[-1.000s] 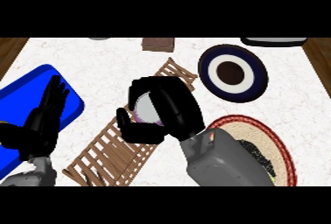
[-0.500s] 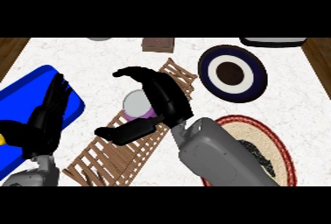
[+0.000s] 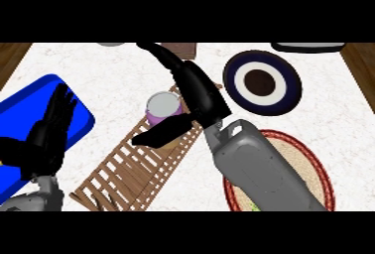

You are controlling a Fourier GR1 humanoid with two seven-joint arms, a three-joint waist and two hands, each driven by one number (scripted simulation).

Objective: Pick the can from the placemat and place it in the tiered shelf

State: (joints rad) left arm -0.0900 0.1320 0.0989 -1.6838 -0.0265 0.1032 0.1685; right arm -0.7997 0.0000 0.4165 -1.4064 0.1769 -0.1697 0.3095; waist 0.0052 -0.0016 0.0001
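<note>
The can (image 3: pixel 162 109), purple with a pale top, stands upright on the slatted wooden tiered shelf (image 3: pixel 132 168) near its far end. My right hand (image 3: pixel 202 97) is open just right of the can, fingers stretched toward the counter's far edge and thumb (image 3: pixel 165 132) reaching under the can's near side. Its fingers are not curled round the can. The round woven placemat (image 3: pixel 311 158) with a red rim lies at the lower right, partly hidden by my right forearm. My left hand (image 3: pixel 45 136) rests open at the left, fingers up.
A blue tray (image 3: pixel 29 106) lies under my left hand. A dark blue plate (image 3: pixel 262 83) with a white ring sits right of the shelf's far end. A brown block (image 3: pixel 180 48) and a dark object (image 3: pixel 307 47) are at the far edge.
My right hand has uncurled from the can and let it go on the shelf. Its fingers now stretch away and the forearm has moved forward. The left hand has barely moved.
</note>
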